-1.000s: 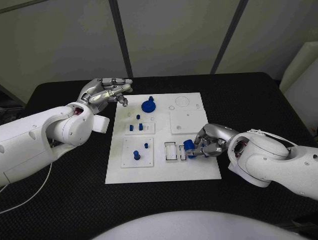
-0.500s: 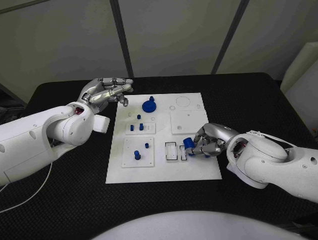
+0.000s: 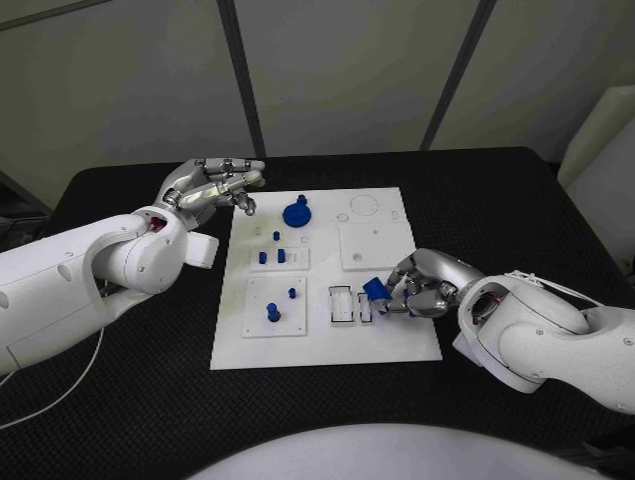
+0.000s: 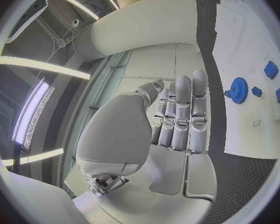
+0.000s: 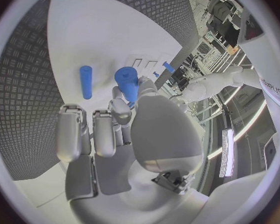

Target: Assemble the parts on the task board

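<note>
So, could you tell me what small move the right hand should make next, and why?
Probably lower the blue part toward the slots on the board just beside it. The right hand holds that part over the board's near right area, next to the slots, while the left hand hangs empty off the board's far left corner.

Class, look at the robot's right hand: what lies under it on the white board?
The right hand holds a blue part over the task board. Beside it lies a blue peg. Whatever is beneath the palm is covered.

Blue part (image 3: pixel 376 290) half-hidden in right hand (image 3: pixel 421 285)
</note>
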Robot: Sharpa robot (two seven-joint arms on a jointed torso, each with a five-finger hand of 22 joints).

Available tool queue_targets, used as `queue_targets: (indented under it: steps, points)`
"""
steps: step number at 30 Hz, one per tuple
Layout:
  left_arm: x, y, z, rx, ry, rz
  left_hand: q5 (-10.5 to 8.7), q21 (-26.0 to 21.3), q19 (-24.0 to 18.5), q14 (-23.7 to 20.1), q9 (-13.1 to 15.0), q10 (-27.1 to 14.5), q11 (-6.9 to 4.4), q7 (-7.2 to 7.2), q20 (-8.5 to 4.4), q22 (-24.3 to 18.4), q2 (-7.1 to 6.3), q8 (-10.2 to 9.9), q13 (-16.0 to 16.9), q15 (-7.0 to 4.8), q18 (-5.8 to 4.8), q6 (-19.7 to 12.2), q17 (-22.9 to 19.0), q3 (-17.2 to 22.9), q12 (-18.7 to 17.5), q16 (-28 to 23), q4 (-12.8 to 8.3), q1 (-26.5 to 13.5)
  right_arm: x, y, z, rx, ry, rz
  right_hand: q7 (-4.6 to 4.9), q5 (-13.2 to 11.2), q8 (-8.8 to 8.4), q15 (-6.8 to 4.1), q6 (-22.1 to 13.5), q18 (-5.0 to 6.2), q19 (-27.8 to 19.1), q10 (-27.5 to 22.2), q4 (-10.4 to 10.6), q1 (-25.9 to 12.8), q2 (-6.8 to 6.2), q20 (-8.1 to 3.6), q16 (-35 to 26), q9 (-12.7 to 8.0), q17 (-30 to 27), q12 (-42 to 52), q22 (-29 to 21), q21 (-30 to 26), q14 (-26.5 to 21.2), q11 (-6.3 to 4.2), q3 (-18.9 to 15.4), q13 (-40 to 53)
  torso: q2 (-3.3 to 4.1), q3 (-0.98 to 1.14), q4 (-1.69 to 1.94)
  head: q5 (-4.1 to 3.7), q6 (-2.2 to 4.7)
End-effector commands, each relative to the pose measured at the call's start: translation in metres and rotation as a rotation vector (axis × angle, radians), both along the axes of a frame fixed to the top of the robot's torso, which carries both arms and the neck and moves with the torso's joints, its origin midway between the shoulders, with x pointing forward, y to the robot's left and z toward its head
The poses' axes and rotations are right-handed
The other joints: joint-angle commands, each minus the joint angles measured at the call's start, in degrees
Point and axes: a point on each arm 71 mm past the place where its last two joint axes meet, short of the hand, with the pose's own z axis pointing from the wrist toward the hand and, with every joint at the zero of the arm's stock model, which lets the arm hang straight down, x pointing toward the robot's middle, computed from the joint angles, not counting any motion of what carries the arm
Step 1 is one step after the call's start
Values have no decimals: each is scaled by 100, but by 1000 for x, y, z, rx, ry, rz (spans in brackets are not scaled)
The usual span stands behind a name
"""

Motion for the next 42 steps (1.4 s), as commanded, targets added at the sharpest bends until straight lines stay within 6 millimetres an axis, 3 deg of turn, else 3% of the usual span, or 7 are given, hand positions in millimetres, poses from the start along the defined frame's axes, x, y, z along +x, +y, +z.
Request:
queue_targets:
  steps: [1, 15, 23, 27, 36, 42]
  points:
    - [0, -2, 1, -8, -2, -13, 33, -37, -33, -44, -8, -31, 1, 10, 10, -6, 32, 22, 7, 7, -58, -44, -9, -31, 37, -19, -6, 6, -1, 1, 4, 87, -9, -47, -30, 53, 32, -40, 75, -76, 59, 35, 32, -7, 41, -25, 30, 82, 95, 38, 315, 28, 367, 9, -18, 11, 3, -4, 2, 18, 8]
    - [-1, -4, 1, -10, -2, -19, 35, -38, -33, -45, -9, -36, 0, 10, 9, -7, 34, 25, 8, 6, -58, -47, -12, -28, 42, -17, -14, 16, 1, 31, -2, 107, 55, 42, -33, 13, 30, -42, 92, -76, 57, 39, 66, -97, 58, -28, 27, 98, 93, 8, 316, 28, 365, 8, -86, 11, 10, -6, 24, 79, 2]
    - [-1, -4, 1, -10, -2, -20, 36, -39, -33, -46, -9, -40, 1, 10, 9, -8, 35, 28, 9, 6, -57, -49, -13, -27, 47, -16, -20, 23, 4, 42, -7, 87, 79, 66, -69, -106, 65, -58, 181, -74, 52, 55, 78, -410, 135, -38, 21, 156, 92, -40, 315, 26, 363, -14, -261, 25, 15, 0, 4, 124, 8]
    - [-1, -4, 1, -10, -1, -20, 36, -39, -33, -46, -9, -40, 1, 10, 9, -8, 35, 28, 9, 6, -57, -49, -13, -27, 47, -16, -20, 23, 5, 41, -10, 64, 92, 62, -107, -363, 118, -80, 251, -72, 47, 61, 77, -649, 170, -56, 8, 224, 80, -84, 310, 20, 359, -43, -411, 27, 13, -7, 4, 137, -6]
    - [-1, -4, 1, -10, 0, -20, 36, -39, -33, -46, -9, -40, 1, 10, 9, -8, 35, 28, 9, 6, -57, -49, -13, -27, 47, -16, -20, 23, 7, 43, -12, 53, 98, 63, -136, -623, 180, -101, 277, -66, 31, 42, 82, -905, 199, -77, -25, 314, 39, -186, 285, -3, 349, -66, -583, -9, 13, -2, 8, 158, -14]
    - [-1, -3, 1, -9, 0, -20, 36, -39, -33, -46, -9, -40, 1, 10, 9, -8, 35, 28, 9, 6, -57, -49, -13, -27, 47, -16, -20, 23, 9, 43, -12, 50, 85, 56, -140, -1529, 233, -105, 247, -63, 22, 29, 90, -1292, 127, -87, -45, 413, 28, -276, 269, -21, 348, -74, -715, -22, 13, -5, 4, 158, -9]
